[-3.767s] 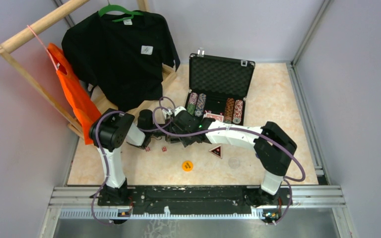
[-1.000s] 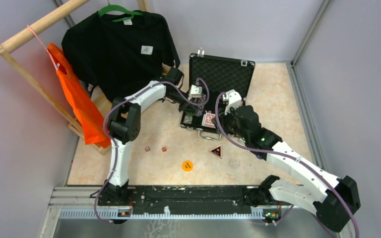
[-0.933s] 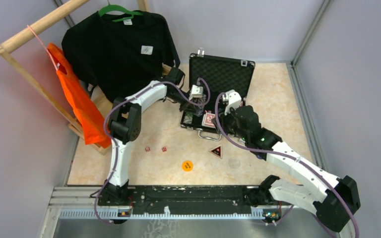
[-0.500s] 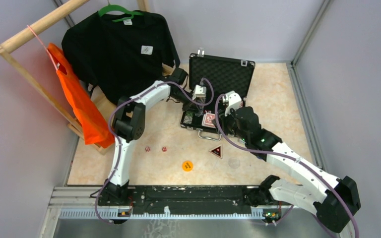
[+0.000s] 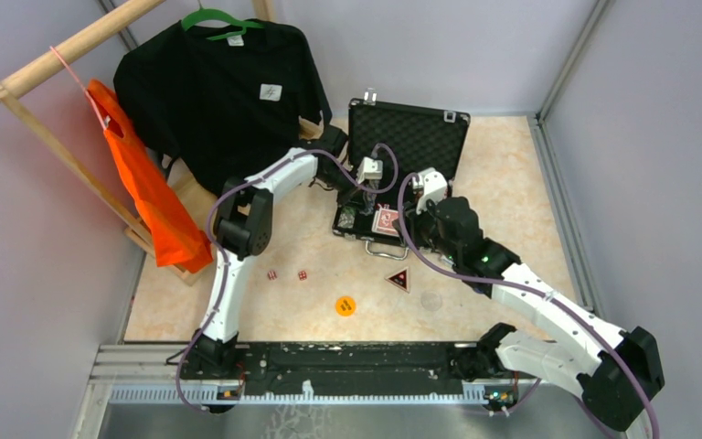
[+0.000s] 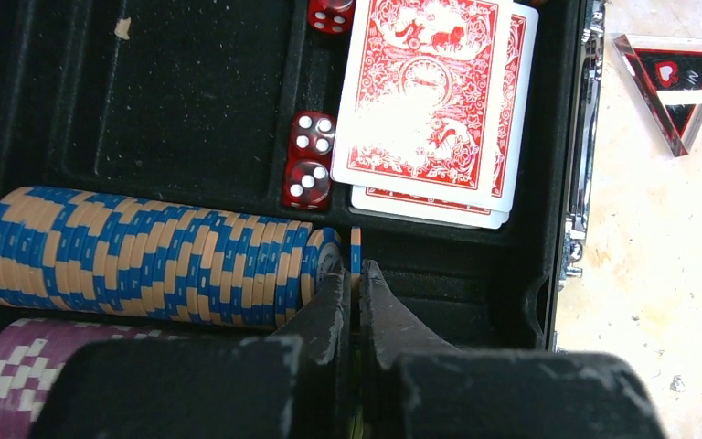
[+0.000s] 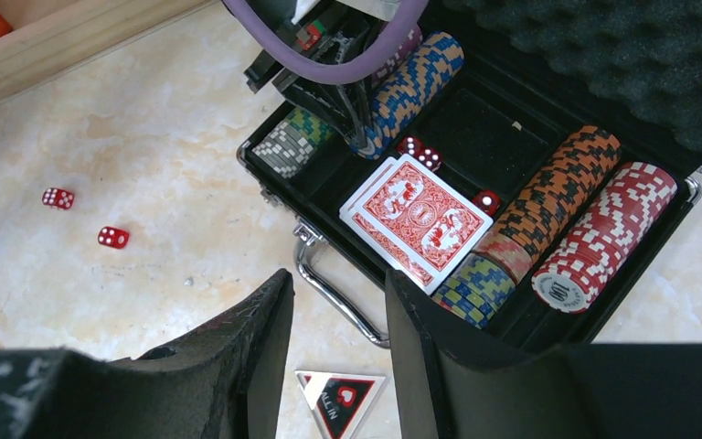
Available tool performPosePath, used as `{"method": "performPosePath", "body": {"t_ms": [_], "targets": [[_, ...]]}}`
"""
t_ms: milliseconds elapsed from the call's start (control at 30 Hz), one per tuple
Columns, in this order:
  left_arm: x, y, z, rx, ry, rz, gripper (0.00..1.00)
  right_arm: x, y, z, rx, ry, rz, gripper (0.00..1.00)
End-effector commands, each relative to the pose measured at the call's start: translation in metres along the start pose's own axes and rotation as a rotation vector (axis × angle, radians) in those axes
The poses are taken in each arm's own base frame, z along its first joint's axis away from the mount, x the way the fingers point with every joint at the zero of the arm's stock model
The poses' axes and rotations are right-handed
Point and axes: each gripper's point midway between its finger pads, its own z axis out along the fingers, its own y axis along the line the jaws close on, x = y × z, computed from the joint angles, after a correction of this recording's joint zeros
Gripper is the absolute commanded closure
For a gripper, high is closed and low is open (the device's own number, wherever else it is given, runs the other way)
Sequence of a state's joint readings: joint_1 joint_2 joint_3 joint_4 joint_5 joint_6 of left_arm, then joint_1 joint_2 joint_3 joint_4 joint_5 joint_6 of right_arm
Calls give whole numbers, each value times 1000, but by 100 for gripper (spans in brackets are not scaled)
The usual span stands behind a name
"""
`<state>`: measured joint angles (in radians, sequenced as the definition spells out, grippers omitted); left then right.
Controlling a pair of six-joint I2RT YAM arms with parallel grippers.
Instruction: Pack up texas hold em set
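Here the left jaws are clenched on the lower edge of a single blue-and-tan striped poker chip [image 6: 356, 249]. They hold it upright at the open end of the matching row of chips [image 6: 146, 261] inside the black foam-lined case [image 5: 409, 137], which sits open at the far middle of the marbled tabletop [image 5: 512, 201]. To seat it well, keep the chip parallel to its neighbours, press it flush against the row, then release without dragging it back out. The right jaws hang parted and empty above the case's silver handle [image 7: 334, 297]. Two red dice [image 7: 112, 237] and a triangular token [image 7: 340, 401] lie outside, unpacked.
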<state>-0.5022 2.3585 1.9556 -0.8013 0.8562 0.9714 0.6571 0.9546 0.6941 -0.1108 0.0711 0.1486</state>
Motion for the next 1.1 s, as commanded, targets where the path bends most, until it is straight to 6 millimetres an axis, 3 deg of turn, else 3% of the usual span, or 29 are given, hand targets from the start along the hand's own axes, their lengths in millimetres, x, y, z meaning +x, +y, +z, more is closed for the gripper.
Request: {"method": "performPosePath", "body": {"t_ms": [0, 100, 200, 300, 1067], "targets": [[4, 2, 5, 1, 19, -27, 95, -21, 1, -2, -18, -74, -3, 58], [2, 3, 4, -8, 18, -38, 84, -20, 1, -1, -19, -74, -2, 58], [-1, 5, 3, -17, 10, -33, 81, -19, 0, -1, -18, -71, -2, 58], [-5, 5, 1, -23, 1, -32, 73, -19, 0, -1, -18, -72, -2, 58], [-48, 22, -25, -121, -47, 49, 66, -17, 0, 2, -30, -66, 5, 57]]}}
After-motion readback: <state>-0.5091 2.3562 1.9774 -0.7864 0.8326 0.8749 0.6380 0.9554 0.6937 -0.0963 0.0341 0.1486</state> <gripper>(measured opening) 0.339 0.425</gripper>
